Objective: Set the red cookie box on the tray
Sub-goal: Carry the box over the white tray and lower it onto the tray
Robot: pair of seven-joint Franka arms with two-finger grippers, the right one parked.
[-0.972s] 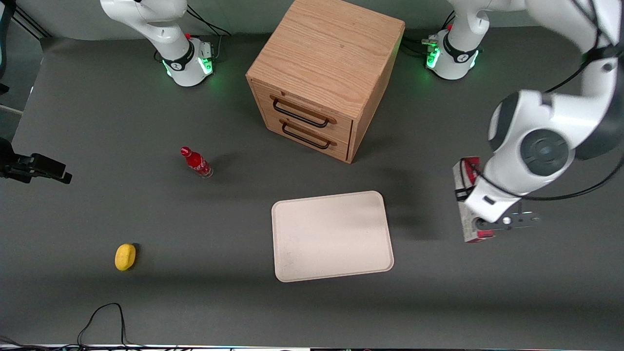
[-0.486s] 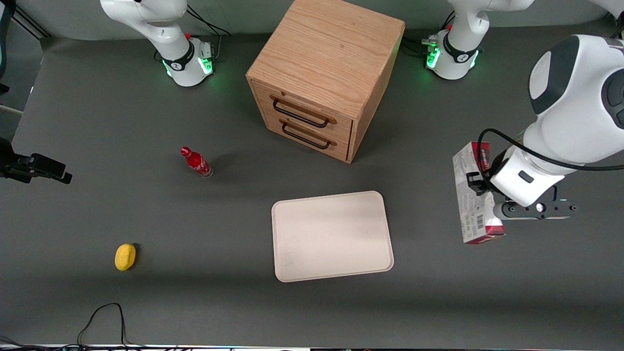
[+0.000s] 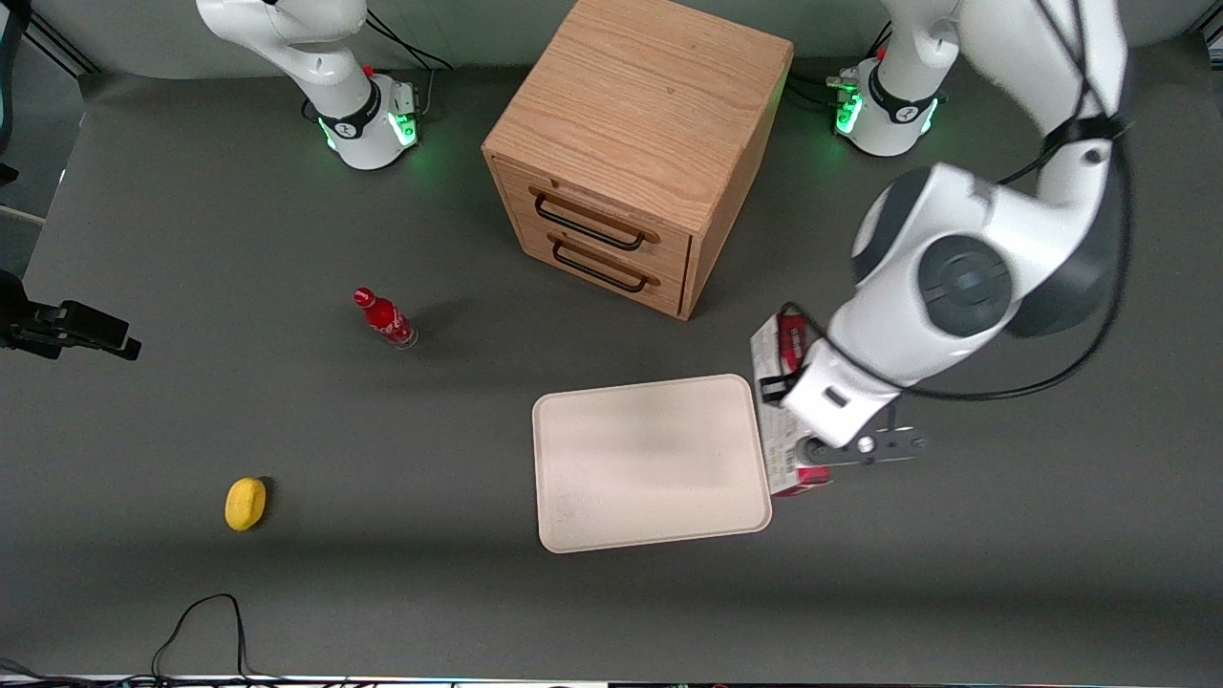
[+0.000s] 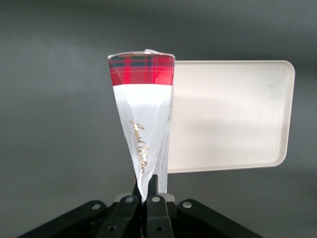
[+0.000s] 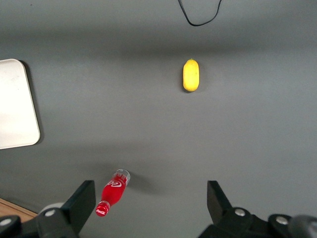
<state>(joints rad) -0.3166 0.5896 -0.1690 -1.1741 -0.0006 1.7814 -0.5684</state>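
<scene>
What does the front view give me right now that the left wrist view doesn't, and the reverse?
Of the two, only the front view shows the wooden drawer cabinet, the small red bottle and the yellow object. Only the left wrist view shows close up the gripper shut on the red cookie box, held above the table beside the tray. Both show the box and tray.
</scene>
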